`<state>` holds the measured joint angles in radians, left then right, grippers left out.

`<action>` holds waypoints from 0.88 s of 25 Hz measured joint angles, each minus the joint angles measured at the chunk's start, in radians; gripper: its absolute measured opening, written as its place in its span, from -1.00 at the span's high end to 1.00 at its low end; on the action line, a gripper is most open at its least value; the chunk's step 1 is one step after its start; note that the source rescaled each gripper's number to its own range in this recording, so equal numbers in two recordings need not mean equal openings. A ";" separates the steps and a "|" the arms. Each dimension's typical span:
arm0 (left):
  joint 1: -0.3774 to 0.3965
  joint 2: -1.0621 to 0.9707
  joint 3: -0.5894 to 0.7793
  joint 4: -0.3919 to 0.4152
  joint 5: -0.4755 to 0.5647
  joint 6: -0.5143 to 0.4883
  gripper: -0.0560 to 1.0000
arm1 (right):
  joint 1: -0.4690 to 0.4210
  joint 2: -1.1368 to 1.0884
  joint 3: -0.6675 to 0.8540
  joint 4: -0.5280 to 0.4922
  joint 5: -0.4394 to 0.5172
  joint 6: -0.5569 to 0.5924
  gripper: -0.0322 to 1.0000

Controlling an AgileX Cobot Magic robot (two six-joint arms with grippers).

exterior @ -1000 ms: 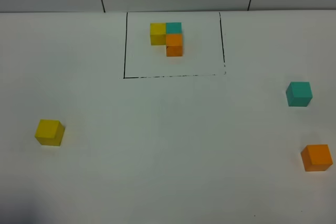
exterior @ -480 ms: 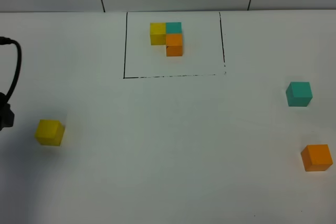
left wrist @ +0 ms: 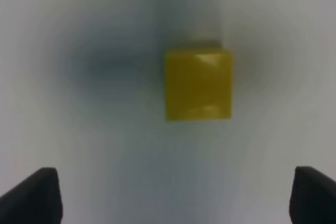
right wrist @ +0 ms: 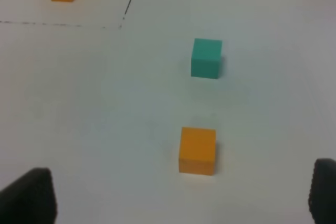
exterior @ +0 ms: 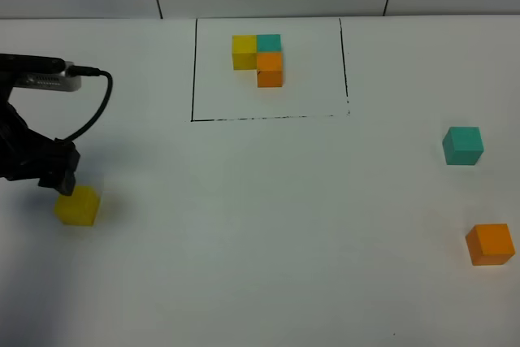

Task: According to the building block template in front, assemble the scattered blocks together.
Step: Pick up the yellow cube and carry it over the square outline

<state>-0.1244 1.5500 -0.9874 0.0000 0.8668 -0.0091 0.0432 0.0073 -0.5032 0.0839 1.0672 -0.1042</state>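
You are risking a nudge here: on a straight descent, one finger could be clipping the yellow block and skidding it across the bench, since it is sitting nearer one finger than the other. Your left hand, spread wide and empty, is hovering just above that block, well apart from the template.

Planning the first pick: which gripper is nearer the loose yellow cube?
Left. The left gripper hangs open over the yellow cube; the right gripper is far off on the other side, facing the orange cube and teal cube.
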 joint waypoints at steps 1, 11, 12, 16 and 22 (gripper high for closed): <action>-0.008 0.010 0.000 0.000 -0.007 -0.012 -0.95 | 0.000 0.000 0.000 0.000 0.000 0.000 -0.90; -0.011 0.031 0.000 0.059 -0.035 -0.112 -0.95 | 0.000 0.000 0.000 0.000 0.000 0.000 -0.89; -0.011 0.031 0.000 0.066 -0.040 -0.114 -0.95 | 0.000 0.000 0.000 0.000 0.000 0.000 -0.89; -0.011 0.033 0.000 0.070 -0.071 -0.115 -0.95 | 0.000 0.000 0.000 0.000 0.000 0.001 -0.89; -0.011 0.077 -0.001 0.044 -0.066 -0.104 -0.95 | 0.000 0.000 0.000 0.000 0.000 0.001 -0.88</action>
<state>-0.1359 1.6275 -0.9886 0.0437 0.8009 -0.1131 0.0432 0.0073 -0.5032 0.0839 1.0672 -0.1034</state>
